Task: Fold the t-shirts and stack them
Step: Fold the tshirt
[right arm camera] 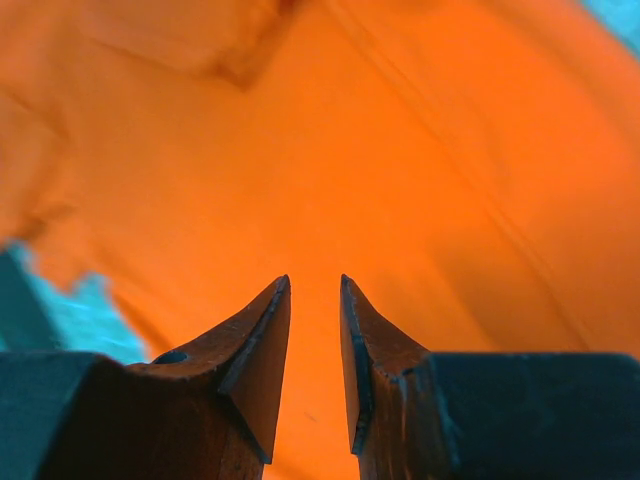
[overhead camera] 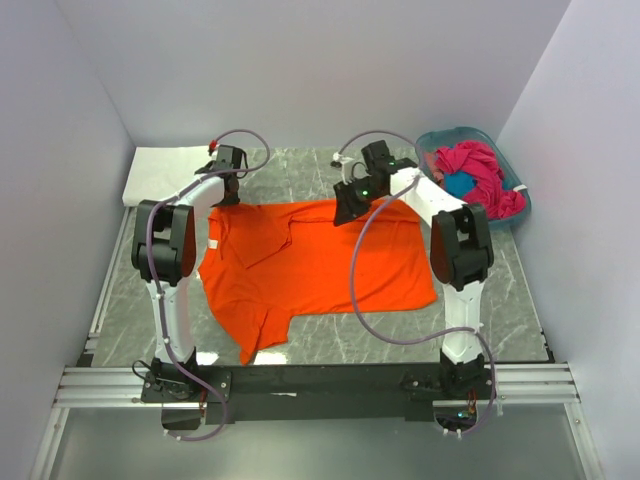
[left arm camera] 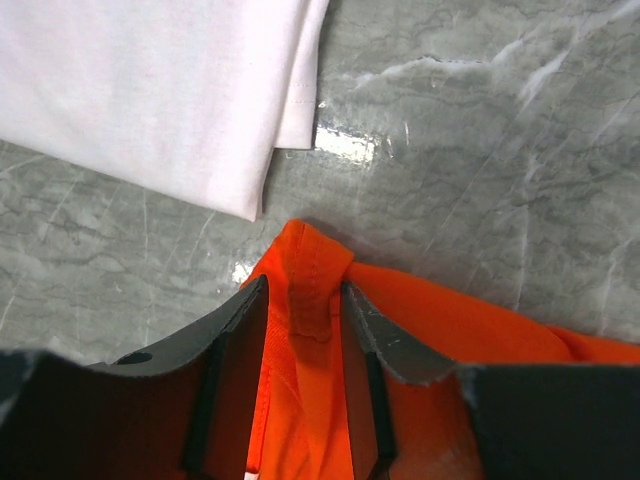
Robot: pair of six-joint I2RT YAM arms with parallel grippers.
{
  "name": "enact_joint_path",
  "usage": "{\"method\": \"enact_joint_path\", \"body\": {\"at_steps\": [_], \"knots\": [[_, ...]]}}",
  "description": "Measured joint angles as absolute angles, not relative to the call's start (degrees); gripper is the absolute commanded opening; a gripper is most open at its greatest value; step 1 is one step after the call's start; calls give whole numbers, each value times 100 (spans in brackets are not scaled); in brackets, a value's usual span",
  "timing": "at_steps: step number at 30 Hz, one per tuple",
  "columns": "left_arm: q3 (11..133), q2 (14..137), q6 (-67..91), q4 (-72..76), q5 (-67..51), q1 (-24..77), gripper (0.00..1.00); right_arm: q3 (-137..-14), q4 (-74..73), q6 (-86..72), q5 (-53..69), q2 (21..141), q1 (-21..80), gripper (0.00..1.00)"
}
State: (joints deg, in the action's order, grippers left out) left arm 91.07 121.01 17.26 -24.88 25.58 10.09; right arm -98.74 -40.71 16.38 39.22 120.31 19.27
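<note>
The bench point(overhead camera: 330, 172) carries the orange t-shirt point(overhead camera: 320, 265), spread flat. The left fingers point(left arm camera: 245, 310) stand part open around a ridge of its corner. A white t-shirt point(left arm camera: 150, 90) lies just beyond their tips. The right fingers point(right arm camera: 270, 330), nearly together over orange cloth, do not grip it. If only one side holds, a lift would likely drag the shirt askew.

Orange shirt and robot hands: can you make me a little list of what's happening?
orange t-shirt: lying mostly flat on the table
left gripper: part open around a fold at its far corner
right gripper: at its far edge, jaws nearly closed, holding nothing
white t-shirt: folded, far left
basket: far right, holding a magenta t-shirt and a blue t-shirt
</note>
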Motion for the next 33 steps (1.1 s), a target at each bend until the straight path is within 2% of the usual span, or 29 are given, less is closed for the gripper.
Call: {"method": "enact_joint_path", "body": {"at_steps": [8, 13, 24, 33], "knots": [[9008, 12101, 1787, -2471, 2464, 967, 40, -9660, -2670, -904, 4206, 12322, 2397, 36], [8897, 12101, 1787, -2445, 2418, 937, 41, -9629, -2119, -1879, 3959, 12536, 2735, 38], [8849, 12099, 1769, -2427, 2324, 917, 42, -9848, -1730, -2912, 2950, 12925, 3151, 39], [8849, 12099, 1769, -2432, 2272, 913, 41, -10114, -1647, -3369, 2674, 13334, 3234, 39]]}}
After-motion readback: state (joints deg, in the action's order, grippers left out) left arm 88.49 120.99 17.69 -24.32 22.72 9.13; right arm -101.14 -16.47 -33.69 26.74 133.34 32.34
